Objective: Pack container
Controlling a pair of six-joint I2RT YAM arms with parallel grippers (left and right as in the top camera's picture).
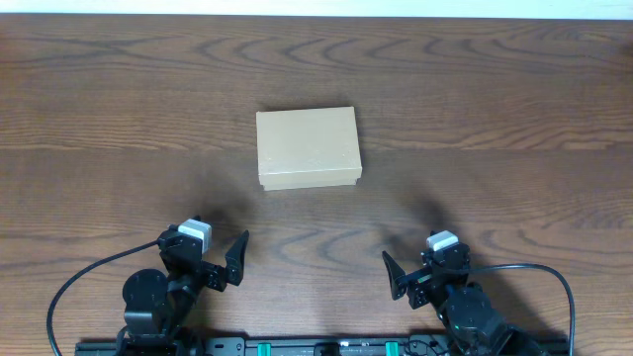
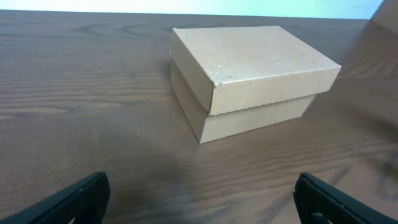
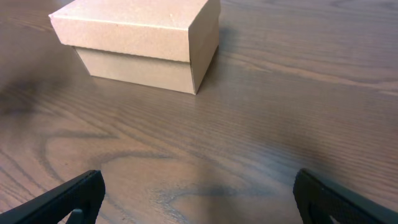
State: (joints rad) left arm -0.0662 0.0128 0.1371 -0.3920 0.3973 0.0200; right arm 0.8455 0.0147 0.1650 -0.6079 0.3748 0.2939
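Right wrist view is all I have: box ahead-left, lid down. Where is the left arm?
Observer: The left gripper is back near its base, jaws open, well short of the container.
Operator: Is the lid seated on the far side too?
Observer: Yes; the left wrist view shows it down along the left face.
Operator: Which arm is nearer?
Observer: Overhead, the container lies about midway between the left gripper and the right gripper.
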